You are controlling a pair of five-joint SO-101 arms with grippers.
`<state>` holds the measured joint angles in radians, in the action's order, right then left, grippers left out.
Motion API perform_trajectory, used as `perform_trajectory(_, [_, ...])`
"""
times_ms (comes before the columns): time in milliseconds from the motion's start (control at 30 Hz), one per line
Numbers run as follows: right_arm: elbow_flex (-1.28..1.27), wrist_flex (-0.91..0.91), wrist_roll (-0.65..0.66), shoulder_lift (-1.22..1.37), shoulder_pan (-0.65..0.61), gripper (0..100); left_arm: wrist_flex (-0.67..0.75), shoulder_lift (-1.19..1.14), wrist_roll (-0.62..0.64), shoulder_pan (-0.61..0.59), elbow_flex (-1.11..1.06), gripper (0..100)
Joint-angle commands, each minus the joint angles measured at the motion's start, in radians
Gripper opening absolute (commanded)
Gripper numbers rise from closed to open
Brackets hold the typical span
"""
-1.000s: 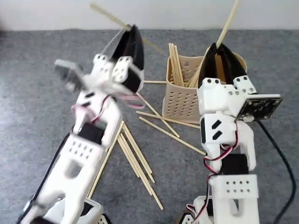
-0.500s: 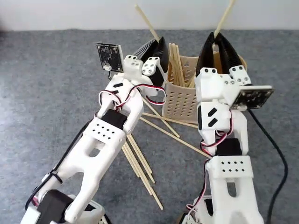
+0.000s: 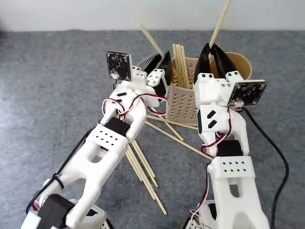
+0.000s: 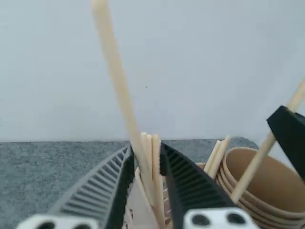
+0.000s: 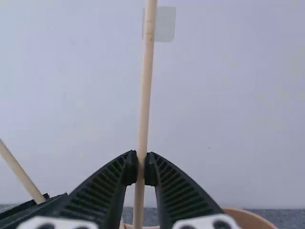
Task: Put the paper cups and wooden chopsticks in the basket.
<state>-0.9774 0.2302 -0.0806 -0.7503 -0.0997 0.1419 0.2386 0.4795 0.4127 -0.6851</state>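
Over the last second the left arm (image 3: 109, 143) has swung in from the left side of the grey table (image 3: 47, 71). It now stands against the near-left corner of the basket (image 3: 183, 102). The left gripper (image 3: 161, 57) is opening around a slanted chopstick (image 3: 151, 37), whose free end leans away to the far left. Its lower end is at the basket's left rim. The right arm (image 3: 221, 138) has eased slightly left. The right gripper (image 3: 212, 47) is poised over the basket's middle, clamped on an upright chopstick (image 3: 220, 21). Both sticks look close to delivery, the right one likely needing only a lowering and a release.

The basket is a pale, perforated tub at the far centre of the table. Nested brown paper cups (image 3: 238, 64) sit at its far right end. Whether they rest inside the basket or just behind it cannot be told. A cluster of standing chopsticks (image 3: 178, 59) already crowds the basket's left part, between the two grippers. They could block the slanted stick as it goes in.

On the table near the basket lie three loose chopsticks (image 3: 174, 136), two of them crossed. Nearer still, a loose bundle (image 3: 140, 164) lies partly under the left arm. All of these are yet to be picked up, and the arm above them may hinder access.
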Motion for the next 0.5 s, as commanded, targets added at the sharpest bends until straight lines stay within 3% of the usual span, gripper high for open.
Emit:
perform_trajectory(0, [0.008,-0.019,-0.006,0.027,-0.005,3.5,-0.104,0.009,-0.017,0.006,0.031,18])
perform_trajectory(200, [0.011,-0.116,-0.008,-0.001,-0.024,29.3,-0.442,0.011,-0.012,0.006,0.213,21])
perform_trajectory(467, [0.009,-0.145,-0.006,-0.180,-0.024,22.5,-0.758,0.081,0.046,0.002,0.455,21])
